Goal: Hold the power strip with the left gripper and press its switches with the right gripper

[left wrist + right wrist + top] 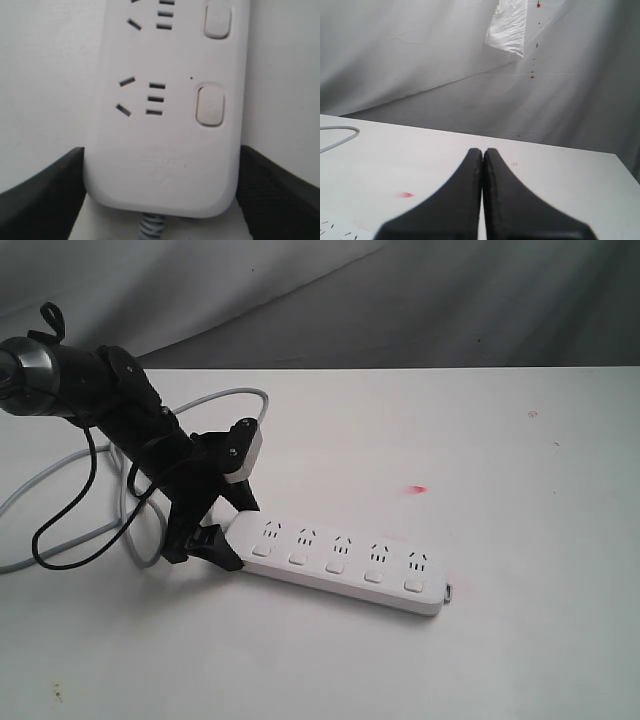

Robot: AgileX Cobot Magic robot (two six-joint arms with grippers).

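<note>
The exterior view shows the whole power strip point(340, 560) lying flat on the white table point(520, 540), its five switches point(333, 563) in a row and its grey cord point(215, 397) looping away behind. The left gripper point(235, 530) clamps the strip's cord end, one black finger against each long side. Only the left wrist view shows a faint embossed mark point(162, 162) below the last outlet, too soft to read. Only the right wrist view shows the right gripper point(483, 165), fingers pressed together, above the table near a red spot point(407, 194).
</note>
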